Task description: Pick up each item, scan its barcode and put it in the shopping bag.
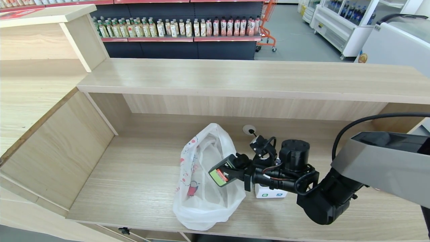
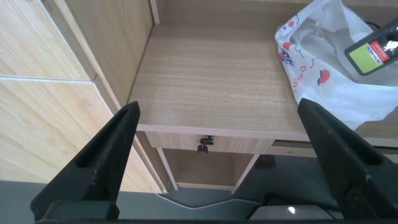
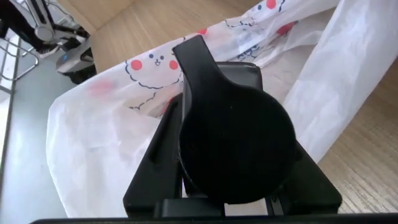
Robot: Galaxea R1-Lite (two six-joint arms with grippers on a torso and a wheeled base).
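Working outward from the robot. Left gripper (image 2: 217, 115) hangs off the front edge of the counter (image 1: 134, 188), fingers (image 2: 118, 143) spread wide, nothing between them.

Next out, the shopping bag (image 1: 201, 205) lies slumped on the counter with its mouth gaping upward. It is thin printed film, so my read is soft, no stiffness, and a rim that folds in if nudged. If it needs opening, take it by a handle loop or the rim, not the body.

Over the bag's mouth: 1 small pump bottle (image 1: 219, 175) with a green and red label facing up, pinched at its far end by the right gripper (image 1: 233, 167). I cannot tell whether it is already below the rim.

Handling guess:
- light and fairly rigid
- glossy label, likely slick
- an end pinch lets it pivot
- a hold across the flat faces nearer the middle is safer, leaving the label clear

Just behind the right arm stands a white box (image 1: 268, 194), probably the scanner. A cable grommet (image 1: 249, 129) sits near the back wall.

Far off, a shelf of bottles (image 1: 174, 28).
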